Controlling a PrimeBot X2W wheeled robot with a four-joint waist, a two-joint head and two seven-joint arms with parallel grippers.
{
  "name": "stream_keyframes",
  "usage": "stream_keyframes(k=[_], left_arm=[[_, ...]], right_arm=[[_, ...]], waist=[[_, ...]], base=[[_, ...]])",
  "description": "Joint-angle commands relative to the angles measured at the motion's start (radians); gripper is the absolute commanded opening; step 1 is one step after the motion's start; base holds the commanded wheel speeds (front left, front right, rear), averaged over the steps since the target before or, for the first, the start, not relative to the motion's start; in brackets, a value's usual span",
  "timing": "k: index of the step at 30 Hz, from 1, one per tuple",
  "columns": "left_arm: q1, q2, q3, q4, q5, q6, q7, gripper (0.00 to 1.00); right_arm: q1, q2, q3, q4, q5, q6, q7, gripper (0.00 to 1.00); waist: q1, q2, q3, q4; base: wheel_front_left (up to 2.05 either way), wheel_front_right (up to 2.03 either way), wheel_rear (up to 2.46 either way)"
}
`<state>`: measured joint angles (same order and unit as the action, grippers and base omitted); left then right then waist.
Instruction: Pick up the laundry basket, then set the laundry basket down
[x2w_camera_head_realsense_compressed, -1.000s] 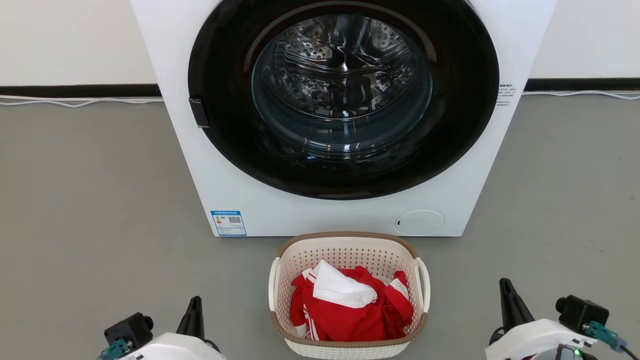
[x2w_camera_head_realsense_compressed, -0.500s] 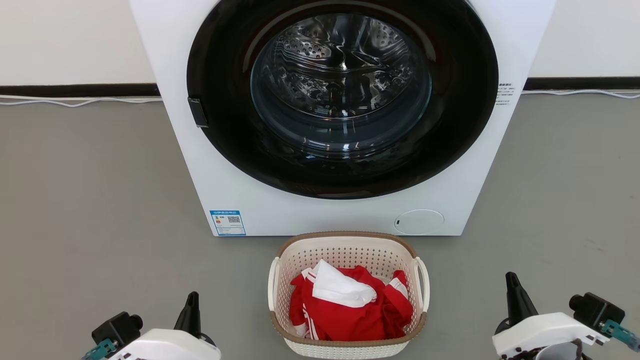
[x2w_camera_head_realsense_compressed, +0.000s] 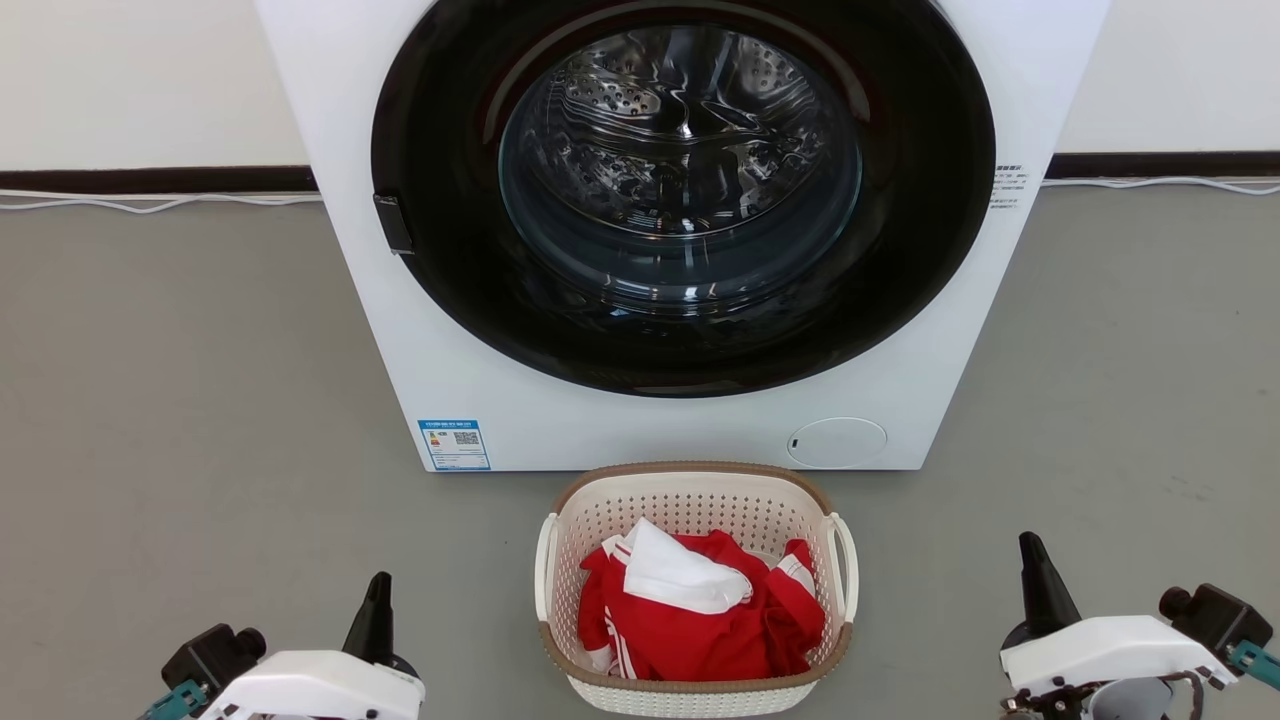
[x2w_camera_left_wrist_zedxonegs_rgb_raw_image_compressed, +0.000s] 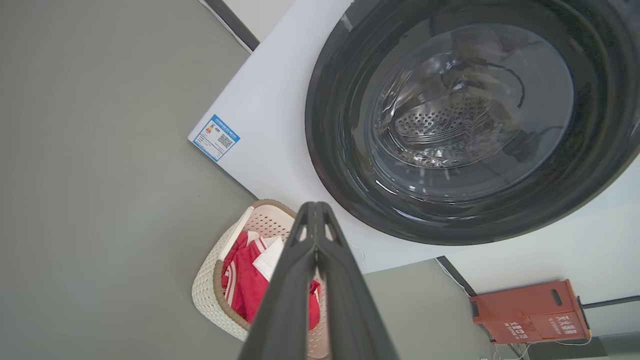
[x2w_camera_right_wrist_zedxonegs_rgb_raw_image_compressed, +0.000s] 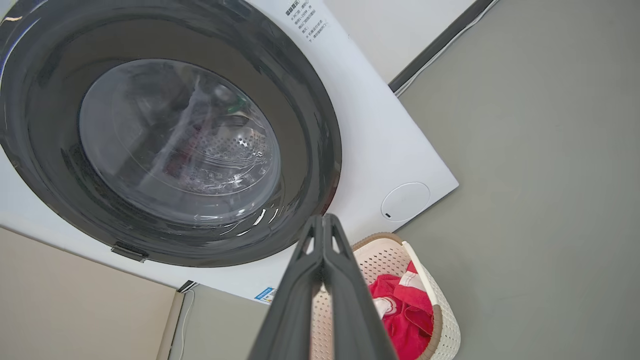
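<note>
Laundry basket (x2w_camera_head_realsense_compressed: 692, 508), small, of cream-white perforated plastic, rounded-rectangular, with a brown woven-look rim, stands upright on the grey floor (x2w_camera_head_realsense_compressed: 180, 400). It is just in front of the lower front edge of the big white washing machine (x2w_camera_head_realsense_compressed: 450, 330), about under the middle of the round black-framed glass door (x2w_camera_head_realsense_compressed: 680, 170). Whether basket and machine touch, I cannot tell. Inside the basket lies a crumpled red garment with white stripes (x2w_camera_head_realsense_compressed: 700, 640), and a white cloth (x2w_camera_head_realsense_compressed: 680, 575) lies on top of it. One white loop handle (x2w_camera_head_realsense_compressed: 545, 565) is on the basket's left side, the other white loop handle (x2w_camera_head_realsense_compressed: 848, 565) on its right side.

The left gripper (x2w_camera_head_realsense_compressed: 380, 590) is at the near edge of the floor, well apart from the basket on its left. Its jaws are clenched together with nothing between them. The right gripper (x2w_camera_head_realsense_compressed: 1030, 548) is at the near edge too, well apart from the basket on its right, jaws also clenched and empty. Both point toward the machine.

A thin white cable (x2w_camera_head_realsense_compressed: 150, 203) runs along the far edge of the floor, by the dark skirting of the wall.
</note>
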<state>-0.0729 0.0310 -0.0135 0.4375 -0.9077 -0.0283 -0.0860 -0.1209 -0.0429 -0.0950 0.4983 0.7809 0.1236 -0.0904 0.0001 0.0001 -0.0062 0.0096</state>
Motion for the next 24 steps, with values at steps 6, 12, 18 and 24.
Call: stream_keyframes(k=[6, 12, 18, 24], left_arm=[[-0.036, 0.009, 0.03, -0.046, -0.079, -0.023, 0.022, 0.0], [-0.036, 0.01, 0.04, -0.061, -0.141, -0.031, 0.039, 0.0], [-0.036, 0.011, 0.049, -0.075, -0.203, -0.039, 0.057, 0.0], [-0.036, 0.012, 0.057, -0.087, -0.255, -0.045, 0.072, 0.0]], right_arm=[[-0.012, -0.006, 0.005, -0.053, 0.091, 0.004, 0.026, 0.0], [-0.01, -0.006, 0.003, -0.073, 0.164, 0.004, 0.044, 0.0], [-0.007, -0.006, 0.0, -0.093, 0.238, 0.004, 0.062, 0.0], [-0.005, -0.007, -0.002, -0.11, 0.299, 0.005, 0.076, 0.0]], waist=[[-0.0001, -0.0001, 0.001, -0.001], [-0.0001, -0.0001, 0.002, -0.002], [-0.0001, -0.0001, 0.003, -0.003], [-0.0001, -0.0001, 0.003, -0.003]], base=[[0.0, 0.0, 0.0], [0.0, 0.0, 0.0], [0.0, 0.0, 0.0], [0.0, 0.0, 0.0]])
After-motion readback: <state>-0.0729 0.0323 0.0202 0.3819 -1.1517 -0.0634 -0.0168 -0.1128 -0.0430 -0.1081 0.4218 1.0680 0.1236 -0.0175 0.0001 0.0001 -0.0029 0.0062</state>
